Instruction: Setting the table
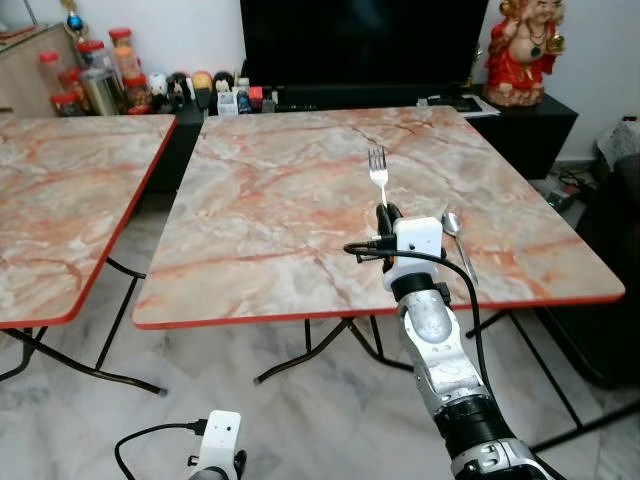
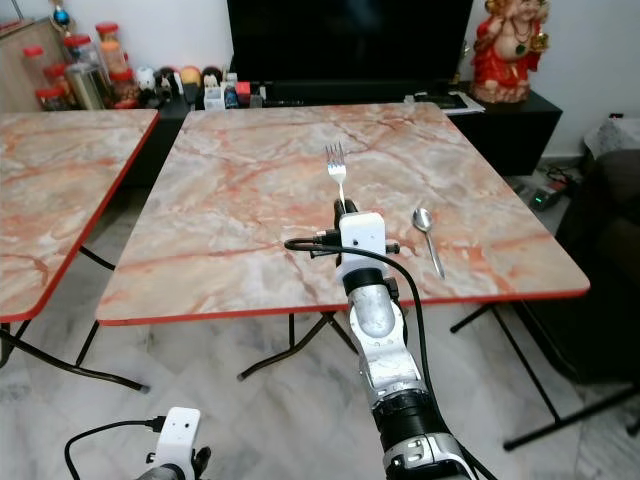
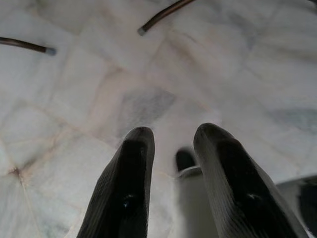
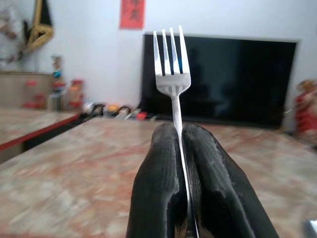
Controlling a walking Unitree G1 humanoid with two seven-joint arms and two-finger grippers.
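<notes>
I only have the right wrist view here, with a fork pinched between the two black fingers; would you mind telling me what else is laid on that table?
Observer: A spoon lies flat on the marble table, to the right of the right claw, near the front edge.
Operator: Thanks. Is the fork touching the table?
Observer: No; the fork points away from the robot, over the middle of the tabletop, tines forward.
Operator: And where is the other arm?
Observer: The left claw hangs low, off the table, its fingers apart over the pale tiled floor.
Operator: Is there any other table nearby?
Observer: Yes, a second marble table stands to the robot's left.
</notes>
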